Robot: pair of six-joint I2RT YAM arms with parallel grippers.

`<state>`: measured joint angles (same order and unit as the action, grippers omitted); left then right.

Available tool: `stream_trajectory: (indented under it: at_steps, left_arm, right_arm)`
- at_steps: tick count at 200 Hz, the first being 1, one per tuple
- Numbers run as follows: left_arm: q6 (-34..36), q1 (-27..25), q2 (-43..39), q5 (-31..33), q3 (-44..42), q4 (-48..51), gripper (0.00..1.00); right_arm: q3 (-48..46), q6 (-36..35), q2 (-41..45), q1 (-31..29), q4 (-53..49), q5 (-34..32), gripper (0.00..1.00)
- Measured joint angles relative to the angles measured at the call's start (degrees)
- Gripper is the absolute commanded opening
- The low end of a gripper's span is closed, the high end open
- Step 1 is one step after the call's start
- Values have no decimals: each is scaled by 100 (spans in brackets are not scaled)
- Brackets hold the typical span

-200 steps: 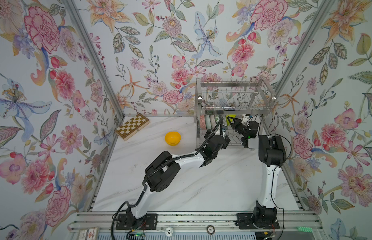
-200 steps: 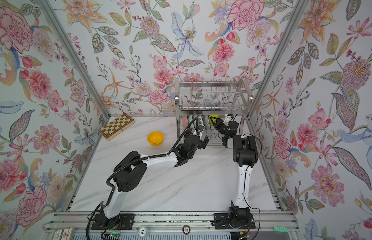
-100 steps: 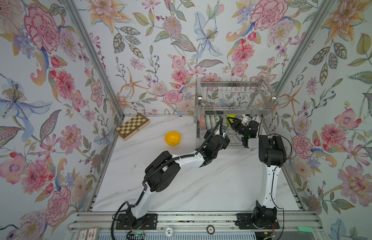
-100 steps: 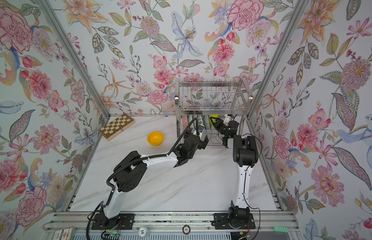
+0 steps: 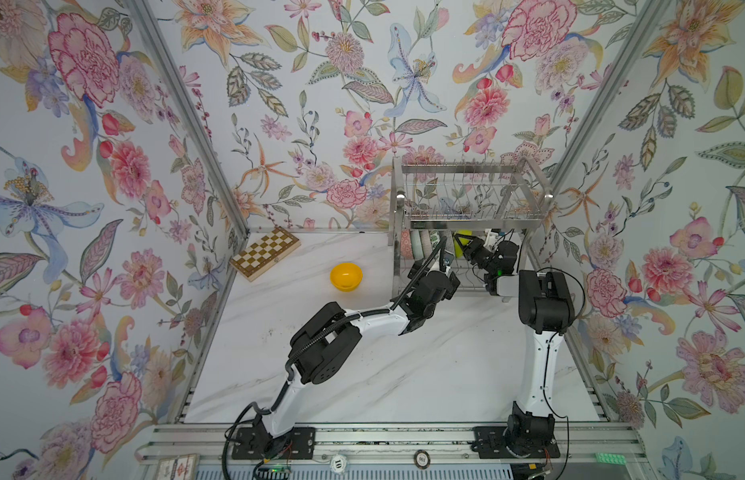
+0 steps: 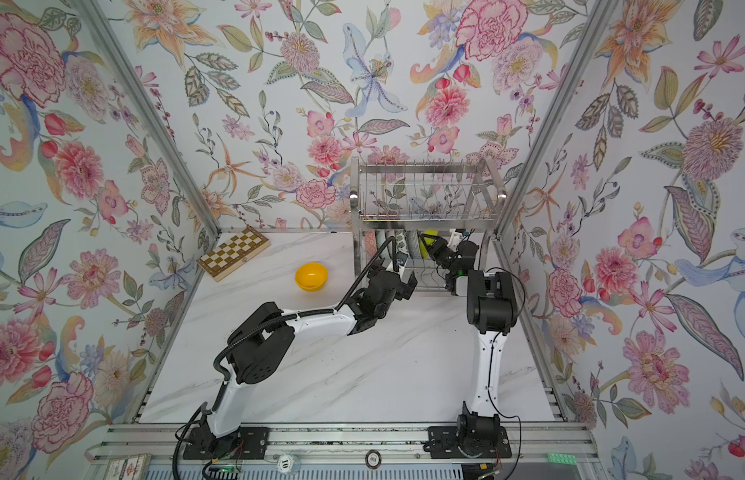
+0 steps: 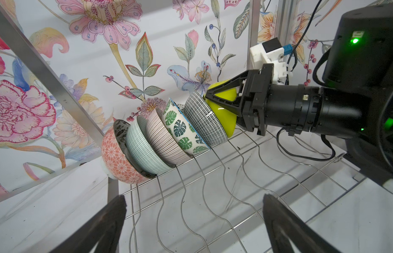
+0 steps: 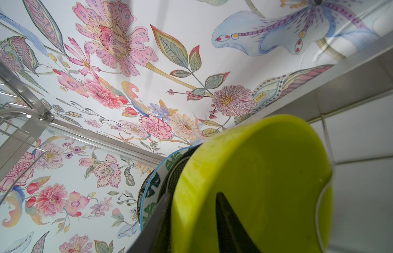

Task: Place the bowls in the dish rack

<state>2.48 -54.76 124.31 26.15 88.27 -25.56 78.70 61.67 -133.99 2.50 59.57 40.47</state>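
Nearest, my left claw (image 7: 194, 197) is hanging spread wide and empty before the lower shelf of the dish rack (image 5: 458, 168), free, I judge, for the orange-yellow bowl (image 5: 346, 276) that is sitting on the table (image 5: 404, 374) to its left, not yet loaded. Farther in, my right claw (image 7: 211, 96) is straddling the rim of the lime green bowl (image 8: 257, 175), one finger inside, one outside, so it is standing on edge; whether I am pinching or slack I cannot tell. At the right end of the slotted row it is leaning on the black-and-white bowl (image 7: 204, 122), nesting to save room
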Motion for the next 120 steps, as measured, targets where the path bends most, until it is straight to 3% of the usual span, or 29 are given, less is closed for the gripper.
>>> stream_trajectory:
  at_steps: [120]
  left_arm:
    - [-20, -33, -2, 4, -79, 4, 99]
  right_arm:
    - [-164, -101, 374, 39, -111, -57, 38]
